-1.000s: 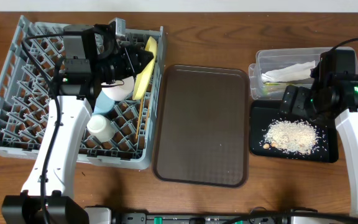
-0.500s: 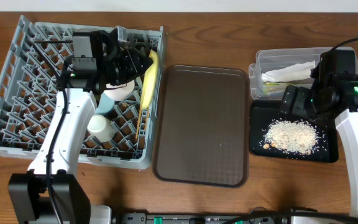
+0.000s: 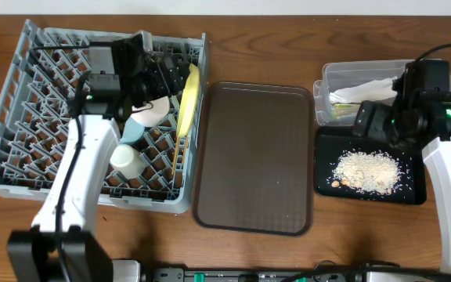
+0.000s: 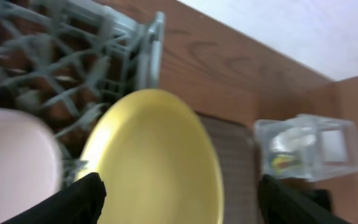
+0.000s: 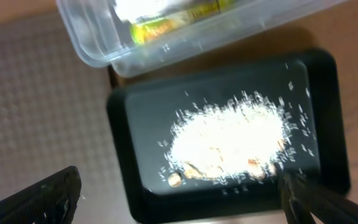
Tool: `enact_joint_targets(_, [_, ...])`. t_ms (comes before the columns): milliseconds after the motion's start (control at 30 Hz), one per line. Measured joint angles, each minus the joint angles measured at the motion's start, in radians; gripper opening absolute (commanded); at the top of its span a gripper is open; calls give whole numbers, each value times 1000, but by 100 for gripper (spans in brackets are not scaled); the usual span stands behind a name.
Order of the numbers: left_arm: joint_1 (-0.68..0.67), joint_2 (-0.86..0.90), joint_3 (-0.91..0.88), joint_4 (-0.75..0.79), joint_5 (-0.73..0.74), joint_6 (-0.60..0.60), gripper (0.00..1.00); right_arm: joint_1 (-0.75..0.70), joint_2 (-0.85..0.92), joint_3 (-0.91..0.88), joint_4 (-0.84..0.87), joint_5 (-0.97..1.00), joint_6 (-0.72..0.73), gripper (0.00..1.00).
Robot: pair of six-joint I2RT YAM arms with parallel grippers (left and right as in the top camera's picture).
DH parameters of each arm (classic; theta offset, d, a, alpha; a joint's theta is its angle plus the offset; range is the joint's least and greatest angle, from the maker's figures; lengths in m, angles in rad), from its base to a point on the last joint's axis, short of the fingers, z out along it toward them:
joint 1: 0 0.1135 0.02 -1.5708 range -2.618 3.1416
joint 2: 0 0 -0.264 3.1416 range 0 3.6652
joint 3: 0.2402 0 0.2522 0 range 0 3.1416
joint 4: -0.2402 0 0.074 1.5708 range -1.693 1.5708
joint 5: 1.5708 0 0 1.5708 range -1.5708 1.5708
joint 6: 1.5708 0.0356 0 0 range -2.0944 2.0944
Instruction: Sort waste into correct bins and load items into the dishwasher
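The grey dishwasher rack (image 3: 45, 102) holds a yellow plate (image 3: 187, 98) standing on edge by its right wall. My left gripper (image 3: 165, 74) hovers just left of the plate, open; in the left wrist view the plate (image 4: 160, 162) fills the space behind the spread fingers (image 4: 86, 199), free of them. A white bowl (image 3: 153, 111), light blue bowl (image 3: 131, 129), cream cup (image 3: 125, 159) and chopsticks (image 3: 176, 153) sit in the rack. My right gripper (image 3: 374, 125) hangs open over the black tray (image 3: 413, 192) of rice crumbs (image 5: 229, 134). The clear tub (image 3: 327, 78) holds the napkin (image 3: 362, 90) and wrapper (image 5: 166, 22).
A large brown serving tray (image 3: 253, 157) lies between the rack and the two bins, with nothing on it. The tub and black tray sit close together at the table's right side. The rack's left half shows only bare pegs.
My left gripper has opened and let go of the yellow plate, which now stands on edge in the rack. The left arm drew back slightly. The right gripper shifted only a little.
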Motion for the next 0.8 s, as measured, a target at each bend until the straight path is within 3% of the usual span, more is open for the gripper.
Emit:
enact_joint_targets(267, [-1,-110,2,-453,-332,94,84,17,5,1,261,-45,-34,99])
enact_joint_targets(400, [0,-100,1,-629,-444,108,84,19,33,1,266,-48,-76,99])
enact_joint_targets(533, [0,-100,1,-729,-484,106,84,23,85,0,133,-49,-116,99])
enact_joint_targets(800, [0,-166,-9,-768,-497,104,84,23,71,-26,52,-49,-133,99])
